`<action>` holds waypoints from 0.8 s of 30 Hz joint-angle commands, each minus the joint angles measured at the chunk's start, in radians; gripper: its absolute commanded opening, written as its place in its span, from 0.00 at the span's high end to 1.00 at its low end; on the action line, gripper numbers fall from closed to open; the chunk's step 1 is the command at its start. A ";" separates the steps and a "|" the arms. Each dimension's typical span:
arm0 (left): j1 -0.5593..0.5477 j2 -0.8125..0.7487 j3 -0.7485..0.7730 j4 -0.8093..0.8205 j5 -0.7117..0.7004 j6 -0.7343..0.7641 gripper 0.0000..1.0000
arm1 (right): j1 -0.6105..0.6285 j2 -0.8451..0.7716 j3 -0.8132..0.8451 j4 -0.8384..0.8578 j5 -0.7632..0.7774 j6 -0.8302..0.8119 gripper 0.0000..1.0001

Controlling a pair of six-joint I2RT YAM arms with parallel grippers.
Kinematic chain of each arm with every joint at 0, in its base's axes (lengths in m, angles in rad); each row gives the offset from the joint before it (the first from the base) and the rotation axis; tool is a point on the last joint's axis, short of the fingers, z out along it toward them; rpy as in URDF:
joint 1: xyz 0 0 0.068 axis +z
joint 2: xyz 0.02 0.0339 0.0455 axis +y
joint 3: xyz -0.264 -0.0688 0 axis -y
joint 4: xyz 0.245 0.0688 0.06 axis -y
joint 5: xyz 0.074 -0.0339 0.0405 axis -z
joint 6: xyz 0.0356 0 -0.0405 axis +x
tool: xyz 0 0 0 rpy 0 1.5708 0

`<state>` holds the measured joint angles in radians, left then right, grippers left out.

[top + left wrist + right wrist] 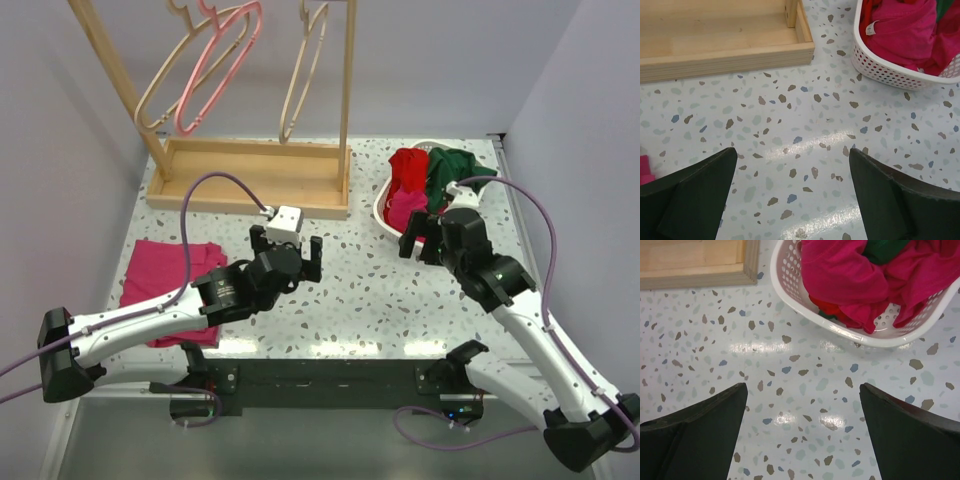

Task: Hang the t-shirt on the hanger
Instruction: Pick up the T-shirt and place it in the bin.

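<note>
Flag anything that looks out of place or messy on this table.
A magenta-pink garment lies by itself on the table, at the left, away from the white basket where the other clothes are heaped. The green t-shirt is crumpled in that heap. Nothing looks spilled or damaged.

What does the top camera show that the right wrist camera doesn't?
Only the top view: the hanger on the wooden rack, a pink hanger and a beige hanger beside it, a folded pink garment at the table's left, the left arm and the right arm. Only the right wrist view: the right hand, open, up close, and the basket wall's holes. Both: the basket holding the green t-shirt, a red garment and pink cloth, the speckled table, the rack's base.
</note>
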<state>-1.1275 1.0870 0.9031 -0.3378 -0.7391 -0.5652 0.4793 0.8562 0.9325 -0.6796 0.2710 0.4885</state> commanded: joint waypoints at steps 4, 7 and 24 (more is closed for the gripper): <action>0.000 0.001 0.014 0.031 -0.008 0.022 0.00 | -0.005 0.125 0.046 0.035 0.039 -0.050 0.01; 0.009 0.020 0.013 0.026 0.004 0.013 0.00 | -0.037 0.205 0.087 0.049 0.036 -0.057 0.01; 0.169 0.045 -0.003 0.022 0.173 -0.001 0.00 | -0.255 0.708 0.437 0.137 -0.046 0.001 0.07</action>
<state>-0.9730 1.1702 0.9024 -0.3382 -0.5797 -0.5613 0.2211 1.5387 1.3323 -0.5564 0.2123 0.4706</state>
